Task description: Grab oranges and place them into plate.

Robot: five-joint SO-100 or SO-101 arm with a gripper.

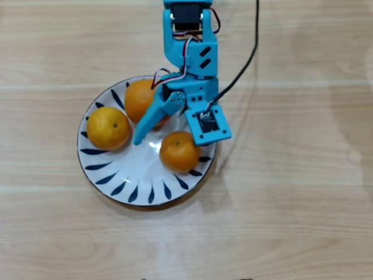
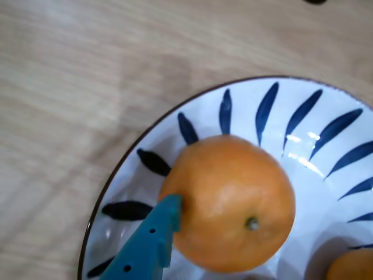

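Note:
Three oranges lie in the white plate point(image 1: 140, 186) with blue leaf strokes: one at the left point(image 1: 108, 128), a larger one at the back point(image 1: 140, 99) partly under the arm, and one at the right point(image 1: 179, 151). My blue gripper point(image 1: 158, 139) hangs over the plate's middle, open, its long finger point(image 1: 143, 129) slanting down-left between the left and back oranges. The other finger is hidden under the camera mount. In the wrist view one blue fingertip point(image 2: 169, 210) touches the side of an orange point(image 2: 233, 204) resting on the plate point(image 2: 245, 108); nothing is clamped.
A pale wooden table point(image 1: 291, 204) surrounds the plate. A black cable point(image 1: 247, 58) runs from the arm toward the top edge, right of the plate. Another orange point(image 2: 352, 267) peeks in at the wrist view's bottom right corner.

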